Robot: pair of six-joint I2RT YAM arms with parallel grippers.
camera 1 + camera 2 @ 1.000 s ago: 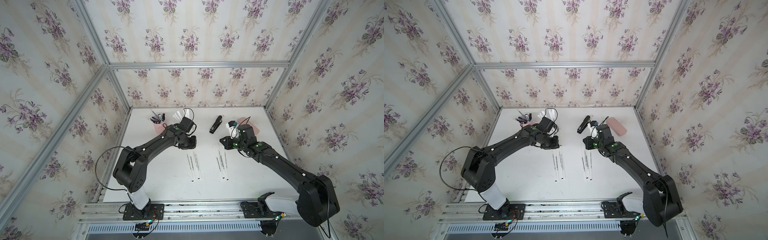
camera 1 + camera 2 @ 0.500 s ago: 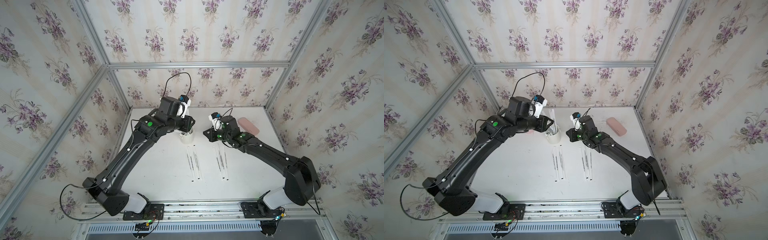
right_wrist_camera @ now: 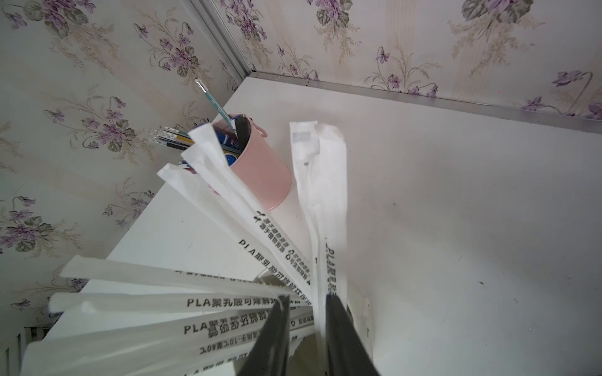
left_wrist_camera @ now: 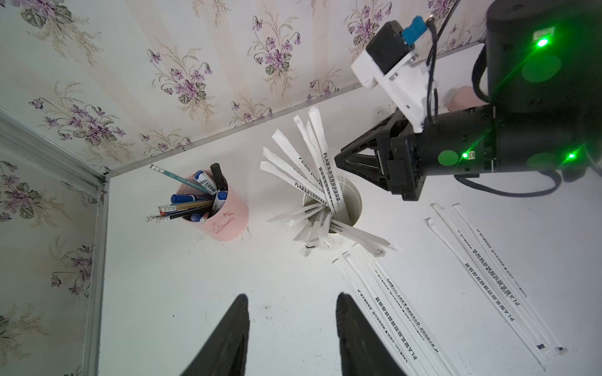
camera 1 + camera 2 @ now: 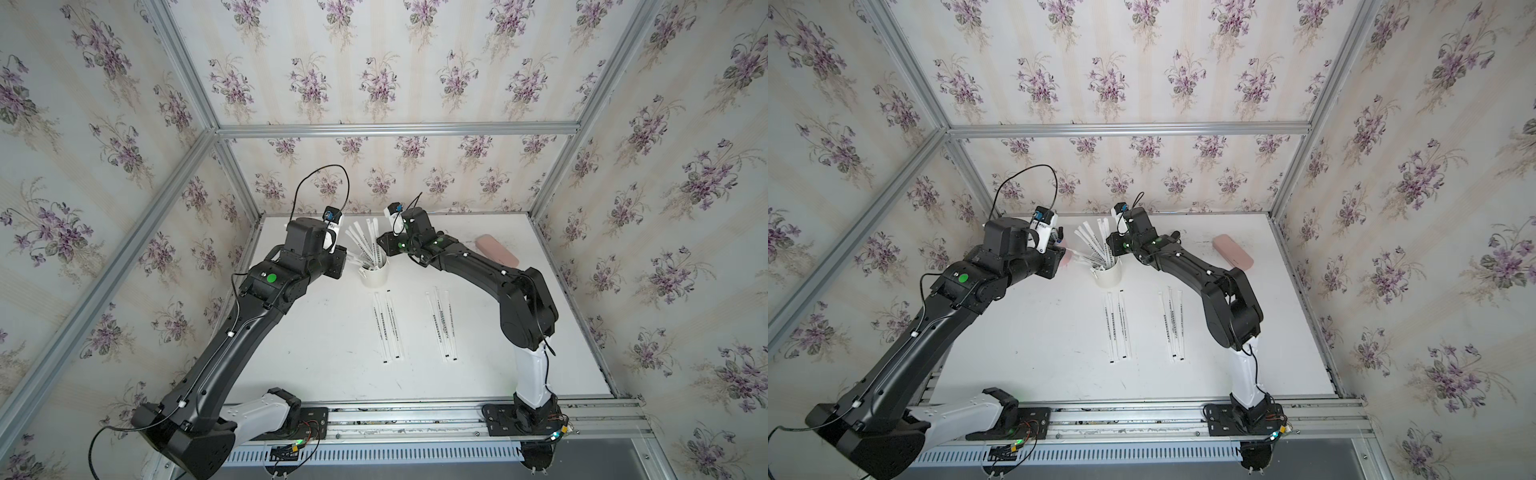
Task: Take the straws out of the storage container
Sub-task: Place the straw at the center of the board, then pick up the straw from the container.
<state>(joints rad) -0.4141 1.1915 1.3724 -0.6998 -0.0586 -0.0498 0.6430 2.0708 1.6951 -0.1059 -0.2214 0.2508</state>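
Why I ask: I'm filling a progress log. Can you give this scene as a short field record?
container: white cup, upright, many straws fanned out in it
loose straws: two groups flat on the table in front of the cup
left claw: open, empty, near the pink pen cup
right claw: jaws apart among the straw tops over the cup

Light is bright, even and diffuse; its source cannot be told. The white table (image 5: pixel 332 374) is near clipping in both top views. Shadows are faint and soft-edged. The top views are sharp at centre, with the frame rails (image 5: pixel 395 128) bowing toward the edges.

Left wrist view: green lamp flare at 2 o'clock, with ghost discs over the right arm (image 4: pixel 521 130).

Right wrist view: the straws (image 3: pixel 228 306) are soft and washed out from 6 to 8 o'clock. The right gripper (image 3: pixel 306 298) is a blurred black silhouette at 6.
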